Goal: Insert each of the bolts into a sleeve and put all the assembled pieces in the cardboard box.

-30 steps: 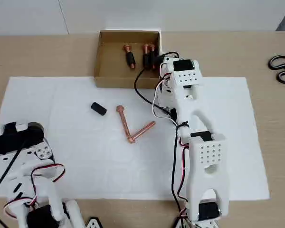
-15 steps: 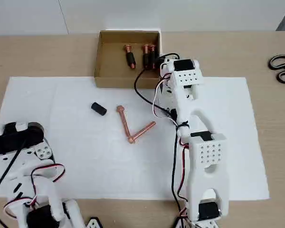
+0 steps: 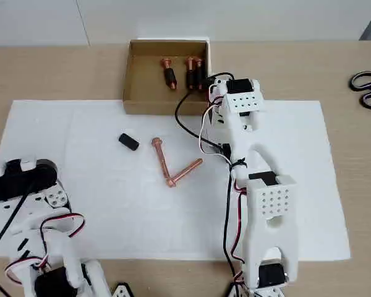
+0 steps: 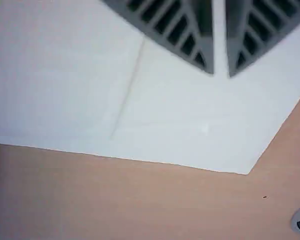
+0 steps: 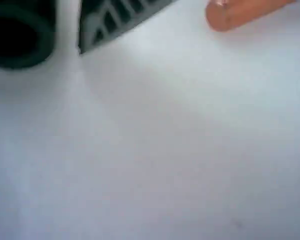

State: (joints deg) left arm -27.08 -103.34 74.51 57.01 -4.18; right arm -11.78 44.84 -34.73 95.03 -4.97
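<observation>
Slowly, the white right arm [image 3: 241,102] is drawing its wrist back from the near right corner of the open brown cardboard box [image 3: 131,74] and onto the white paper sheet [image 3: 80,204]; nothing else has moved. Three copper bolts already seated in black sleeves [image 3: 190,73] lie inside the box, so the retreat probably means a delivery is finished and the next assembly comes up. Whether the right gripper [image 5: 90,22] is open, or holds anything, I cannot tell. Left on the sheet are one short black cylindrical sleeve [image 3: 128,142] and, a little apart from it, two bare copper bolts [image 3: 161,159] meeting in a V. With another sleeve at the right gripper's fingers, that leaves two sleeves for two bolts. The left arm [image 3: 25,179] stays parked at the sheet's near left corner, and the left gripper [image 4: 219,50] has its grey ribbed jaws all but closed on nothing.
</observation>
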